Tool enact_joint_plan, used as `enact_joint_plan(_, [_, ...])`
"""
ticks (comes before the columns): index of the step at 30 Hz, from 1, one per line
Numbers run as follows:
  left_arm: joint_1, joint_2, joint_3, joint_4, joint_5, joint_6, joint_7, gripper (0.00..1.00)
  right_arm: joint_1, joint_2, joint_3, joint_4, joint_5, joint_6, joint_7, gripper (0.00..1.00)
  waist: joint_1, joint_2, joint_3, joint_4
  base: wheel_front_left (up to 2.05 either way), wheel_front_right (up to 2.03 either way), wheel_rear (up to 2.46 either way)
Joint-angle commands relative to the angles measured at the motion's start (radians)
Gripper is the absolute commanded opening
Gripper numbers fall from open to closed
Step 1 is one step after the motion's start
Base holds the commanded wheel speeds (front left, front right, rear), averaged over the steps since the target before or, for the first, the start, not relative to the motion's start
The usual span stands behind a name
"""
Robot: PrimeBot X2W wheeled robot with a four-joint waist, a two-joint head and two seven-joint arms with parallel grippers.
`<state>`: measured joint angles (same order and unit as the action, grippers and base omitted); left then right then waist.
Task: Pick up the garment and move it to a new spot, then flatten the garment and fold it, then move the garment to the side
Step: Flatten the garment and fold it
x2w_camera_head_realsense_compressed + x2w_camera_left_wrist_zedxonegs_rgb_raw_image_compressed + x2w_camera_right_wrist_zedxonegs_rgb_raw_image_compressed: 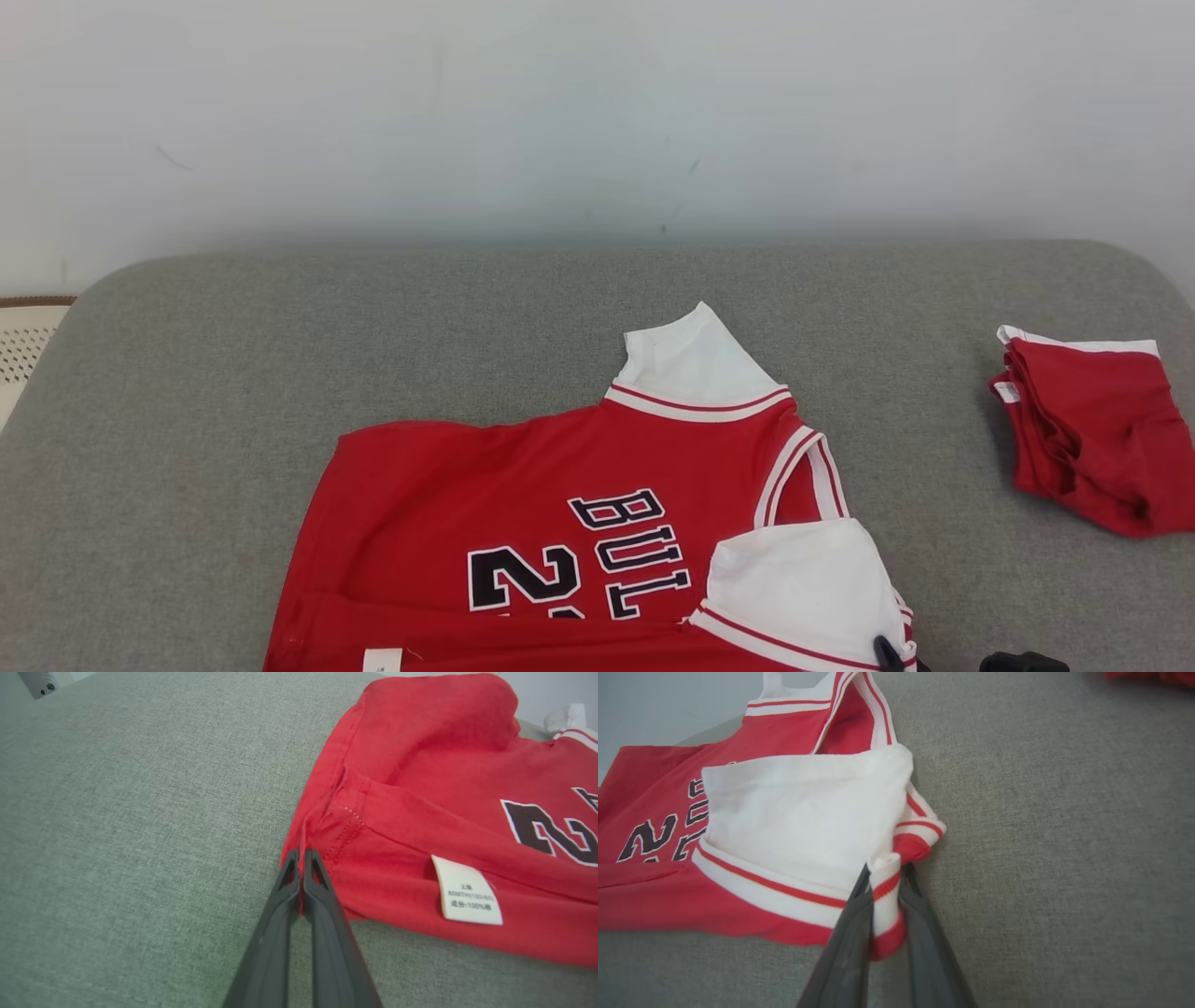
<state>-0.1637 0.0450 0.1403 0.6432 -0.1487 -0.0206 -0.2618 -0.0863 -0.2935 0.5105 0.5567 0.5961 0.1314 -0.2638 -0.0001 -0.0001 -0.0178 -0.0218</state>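
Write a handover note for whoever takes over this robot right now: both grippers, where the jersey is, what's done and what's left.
Left gripper: shut on the hem corner of the red jersey.
Right gripper: shut on the striped trim at its near white sleeve.
Jersey: spread on the grey cushion, print up, near edge turned over so the label shows. Another red garment lies apart at the right.
Done: laid out; first fold seemingly begun.
Left: finish folding, then move it aside.
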Motion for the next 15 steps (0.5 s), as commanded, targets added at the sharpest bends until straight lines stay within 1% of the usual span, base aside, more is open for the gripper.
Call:
enact_joint_plan(1, [0.015, 0.011, 0.009, 0.004, 0.000, 0.006, -0.004, 0.00, 0.023, -0.017, -0.014, -0.006, 0.004, -0.002, 0.000, 0.00, 0.0001, 0.0001, 0.002, -0.003, 0.00, 0.00, 0.00])
enact_joint_plan(7, [0.018, 0.011, -0.001, 0.002, -0.006, 0.004, -0.004, 0.00, 0.032, -0.019, -0.037, -0.015, 0.003, -0.002, 0.000, 0.00, 0.0001, 0.0001, 0.007, -0.010, 0.00, 0.00, 0.00])
enact_joint_plan(8, [0.017, 0.011, -0.003, -0.002, -0.010, 0.005, -0.004, 0.18, 0.031, -0.017, -0.046, -0.017, 0.002, -0.002, 0.000, 0.65, 0.0001, 0.0001, 0.008, -0.010, 0.00, 0.00, 0.00])
enact_joint_plan(9, [0.015, 0.011, -0.004, -0.009, -0.016, 0.003, -0.004, 0.47, 0.028, -0.017, -0.056, -0.024, -0.007, -0.002, 0.000, 1.00, 0.0001, 0.0001, 0.010, -0.010, 0.00, 0.00, 0.00])
enact_joint_plan(10, [0.014, 0.010, -0.008, -0.018, -0.017, 0.004, -0.004, 1.00, 0.023, -0.016, -0.066, -0.033, -0.016, -0.002, 0.000, 1.00, 0.0001, 0.0001, 0.012, -0.009, 0.00, 0.00, 0.00])
enact_joint_plan(15, [0.026, 0.007, -0.031, -0.073, -0.024, 0.004, -0.004, 1.00, 0.014, -0.007, -0.149, -0.066, -0.070, -0.001, 0.000, 1.00, 0.0001, 0.0001, 0.025, 0.000, 0.00, 0.00, 0.00])
